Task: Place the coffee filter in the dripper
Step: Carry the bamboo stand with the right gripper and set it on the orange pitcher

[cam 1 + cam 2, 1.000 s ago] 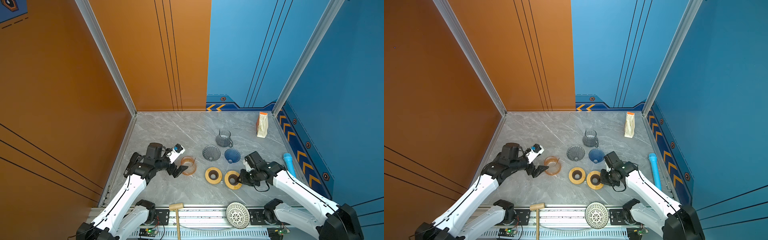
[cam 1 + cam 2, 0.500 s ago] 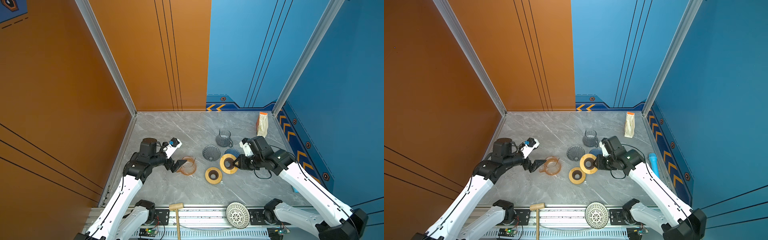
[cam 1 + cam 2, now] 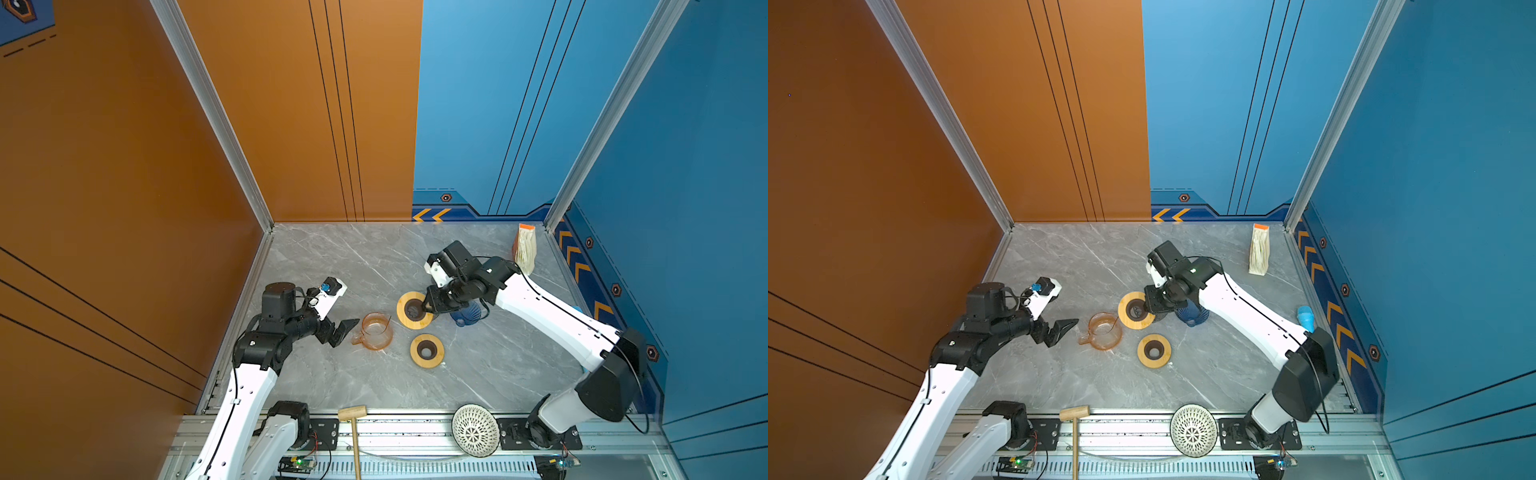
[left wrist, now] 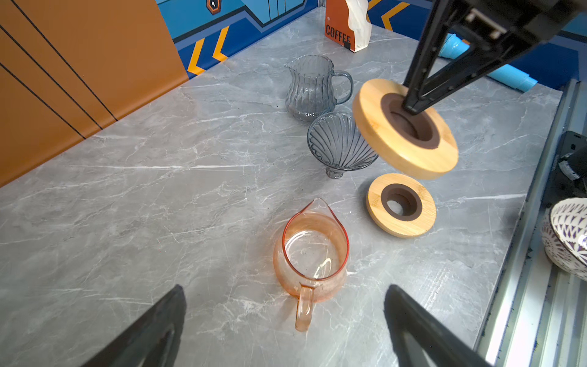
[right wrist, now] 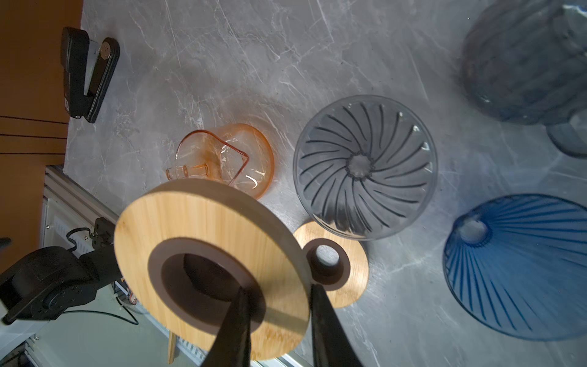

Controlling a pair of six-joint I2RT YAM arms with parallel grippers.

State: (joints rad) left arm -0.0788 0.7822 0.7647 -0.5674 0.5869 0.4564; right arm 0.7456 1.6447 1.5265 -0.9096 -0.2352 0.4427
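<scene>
Your right gripper [image 5: 279,298] is closed on a wooden ring [image 5: 197,228]. One finger stands in the brown centre hole and the other outside the rim, pinching the band between them. The left wrist view shows the ring tilted and lifted clear of the table [image 3: 332,257].

Your left gripper [image 3: 346,331] is spread wide and holds nothing. It hangs just short of the handle of an orange glass pitcher [image 3: 376,334], not touching it.

The grey glass dripper [image 5: 365,165] stands upright on the table, just beside and below the lifted ring, with its mouth facing up. A blue dripper [image 5: 514,267] sits next to it with its narrow end turned down. A second wooden ring [image 3: 427,351] lies flat on the table near the pitcher. A grey glass jug [image 4: 313,89] stands behind the grey dripper.

The coffee filters [image 3: 524,249] stand in their orange box [image 4: 338,28] at the back right corner, well apart from both drippers and both grippers.
</scene>
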